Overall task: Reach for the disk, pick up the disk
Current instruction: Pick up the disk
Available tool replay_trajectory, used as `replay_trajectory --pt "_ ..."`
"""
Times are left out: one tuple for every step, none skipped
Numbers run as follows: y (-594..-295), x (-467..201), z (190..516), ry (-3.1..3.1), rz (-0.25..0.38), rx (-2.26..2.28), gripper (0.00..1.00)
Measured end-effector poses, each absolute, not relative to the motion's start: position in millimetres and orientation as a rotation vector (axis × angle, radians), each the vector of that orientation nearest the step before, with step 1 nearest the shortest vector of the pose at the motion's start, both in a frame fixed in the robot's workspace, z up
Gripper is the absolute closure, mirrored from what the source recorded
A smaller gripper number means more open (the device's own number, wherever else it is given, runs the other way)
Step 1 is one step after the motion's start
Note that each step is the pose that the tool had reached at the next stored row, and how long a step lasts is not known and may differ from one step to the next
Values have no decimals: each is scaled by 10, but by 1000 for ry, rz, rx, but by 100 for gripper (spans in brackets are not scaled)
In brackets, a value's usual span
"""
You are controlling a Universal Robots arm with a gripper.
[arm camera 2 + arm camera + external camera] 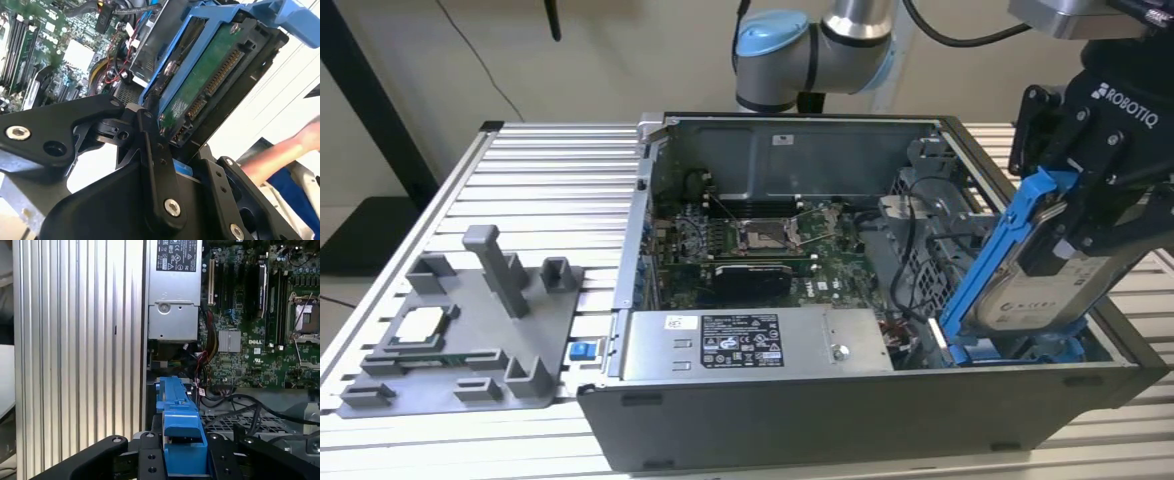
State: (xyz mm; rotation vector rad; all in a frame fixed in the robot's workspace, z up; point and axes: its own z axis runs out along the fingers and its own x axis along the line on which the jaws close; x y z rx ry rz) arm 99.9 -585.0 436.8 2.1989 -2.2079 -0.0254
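The disk [1037, 292], a silver-grey drive with a white label in blue plastic rails, stands tilted on edge at the exterior view's right end of the open computer case [854, 400]. Its lower end is still down inside the case. My black gripper [1091, 225] is shut on its upper part. In the second wrist view the disk [207, 75] shows its green circuit board and connectors, clamped between the black fingers [152, 145]. In the first wrist view a blue rail of the disk [179, 415] runs out from between the gripper's black links.
Inside the case lie the motherboard [747, 235], a long grey box with a sticker [754, 343] and loose cables [921, 215]. A grey fixture [460, 335] holding a small silver chip sits on the slatted table [547, 190]. A person's arm [295, 145] shows beyond the case.
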Motion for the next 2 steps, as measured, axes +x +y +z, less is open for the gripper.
replay_trajectory --pt "-5850 999 4368 -2208 -25 2199 100" --pt "-5850 999 4368 -2208 -25 2199 100"
